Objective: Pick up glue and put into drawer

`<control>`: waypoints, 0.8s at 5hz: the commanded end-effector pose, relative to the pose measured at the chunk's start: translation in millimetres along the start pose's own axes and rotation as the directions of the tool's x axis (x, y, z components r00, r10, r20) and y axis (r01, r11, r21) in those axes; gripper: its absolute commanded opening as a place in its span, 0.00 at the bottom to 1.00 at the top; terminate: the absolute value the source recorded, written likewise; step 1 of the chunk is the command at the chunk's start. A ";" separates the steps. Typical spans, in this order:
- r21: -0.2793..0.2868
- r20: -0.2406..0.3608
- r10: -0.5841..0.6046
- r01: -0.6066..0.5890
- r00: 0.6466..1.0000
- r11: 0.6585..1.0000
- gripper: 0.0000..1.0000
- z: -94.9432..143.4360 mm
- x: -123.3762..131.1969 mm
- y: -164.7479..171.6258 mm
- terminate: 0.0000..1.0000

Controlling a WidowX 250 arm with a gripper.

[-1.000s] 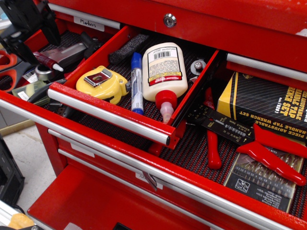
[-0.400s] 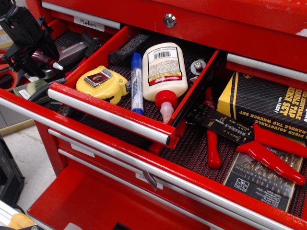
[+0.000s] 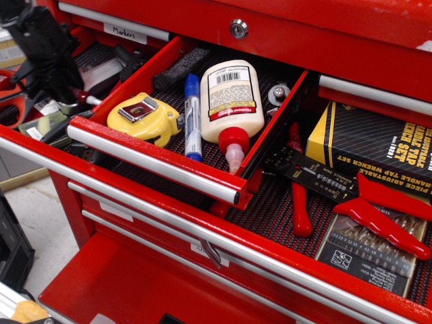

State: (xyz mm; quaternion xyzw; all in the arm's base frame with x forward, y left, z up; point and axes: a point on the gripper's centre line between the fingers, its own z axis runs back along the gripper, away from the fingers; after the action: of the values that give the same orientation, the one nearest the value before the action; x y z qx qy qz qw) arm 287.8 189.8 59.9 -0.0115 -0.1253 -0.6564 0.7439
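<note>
My black gripper (image 3: 66, 89) is at the far left, over the left compartment beside the small open drawer (image 3: 154, 159). It is shut on the glue (image 3: 82, 97), a slim dark-red tube. Only the tube's front end and white nozzle tip stick out from under the fingers, pointing right toward the drawer's left wall. The rest of the tube is hidden by the gripper. The glue is still left of the drawer, outside it.
The drawer holds a yellow tape measure (image 3: 143, 116), a blue-capped white marker (image 3: 192, 115), a big white bottle with a red cap (image 3: 229, 98) and a black foam block (image 3: 181, 66). Scissors and small tools lie at the left (image 3: 40, 125). Red-handled pliers (image 3: 385, 219) and tool boxes (image 3: 374, 145) lie at the right.
The gripper came down onto the glue in the left compartment and closed on it. The glue's tip has since shifted a little right and down, toward the drawer wall.
</note>
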 end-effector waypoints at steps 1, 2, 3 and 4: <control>0.022 -0.138 0.008 -0.005 0.990 1.000 0.00 69.4 74.0 24.1 0.00; -0.009 -0.163 0.102 -0.105 0.981 0.994 0.00 92.8 116.6 25.3 0.00; 0.001 -0.174 0.204 -0.207 0.963 0.978 0.00 95.3 156.1 26.6 0.00; 0.049 -0.181 0.318 -0.314 0.931 0.948 0.00 86.2 184.6 27.3 0.00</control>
State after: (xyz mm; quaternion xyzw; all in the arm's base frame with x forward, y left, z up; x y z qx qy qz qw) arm 308.1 29.4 163.1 0.0310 -0.0419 -0.5154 0.8554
